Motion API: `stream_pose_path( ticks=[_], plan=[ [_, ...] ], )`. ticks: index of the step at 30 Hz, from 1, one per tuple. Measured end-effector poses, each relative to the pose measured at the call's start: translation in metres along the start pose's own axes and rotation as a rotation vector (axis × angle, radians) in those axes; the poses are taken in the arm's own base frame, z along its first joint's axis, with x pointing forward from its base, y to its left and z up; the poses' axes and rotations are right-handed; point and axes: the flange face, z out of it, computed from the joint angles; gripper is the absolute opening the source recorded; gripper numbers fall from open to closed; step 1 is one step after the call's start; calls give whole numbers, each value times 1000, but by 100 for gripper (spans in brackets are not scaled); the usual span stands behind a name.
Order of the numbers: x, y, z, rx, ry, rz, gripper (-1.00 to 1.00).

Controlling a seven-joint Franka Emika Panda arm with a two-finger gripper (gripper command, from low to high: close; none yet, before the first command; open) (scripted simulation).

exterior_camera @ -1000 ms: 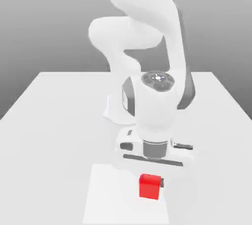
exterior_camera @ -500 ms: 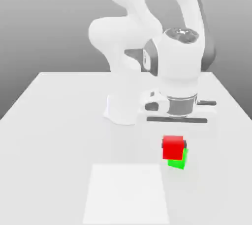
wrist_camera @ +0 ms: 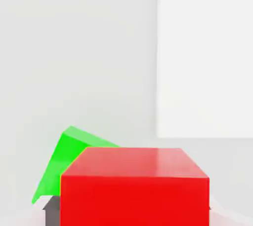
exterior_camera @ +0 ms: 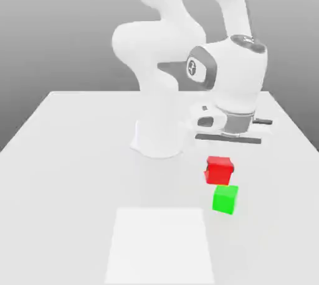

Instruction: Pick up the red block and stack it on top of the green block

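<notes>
— The gripper [exterior_camera: 219,164] is closed tight on the small matte bright-red cube [exterior_camera: 219,170], holding it up off the white bench [exterior_camera: 68,172], isn't it?

— Yes, clamped on it. The red cube hangs above the small matte bright-green cube [exterior_camera: 225,199], which sits on the bench, close to the exterior view's right side. From here they don't look squarely lined up; in the hand view the green cube [wrist_camera: 69,158] pokes out to one side from behind the red one [wrist_camera: 134,186].

— So what would you want of the placing?

— I'd say centre the red cube over the green first, turn it so the edges run parallel, then lower slowly until the faces meet flat. Let go only once it rests; release early or off-centre and it could tip or slide off.

— Any writing to read?

— None on either cube. There's a small round emblem on the white arm [exterior_camera: 230,84], too small for me to make out. A paler square patch [exterior_camera: 161,246] on the bench is blank.
</notes>
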Motion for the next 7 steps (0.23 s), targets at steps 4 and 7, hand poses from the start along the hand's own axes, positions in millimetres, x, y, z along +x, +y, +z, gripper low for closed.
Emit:
stream_pose_path(
  ticks=[4, 7],
  plan=[
    [-1, 0, 13, -9, 1, -3, -100],
    [-3, 0, 21, -4, -8, -6, -100]
  ],
)
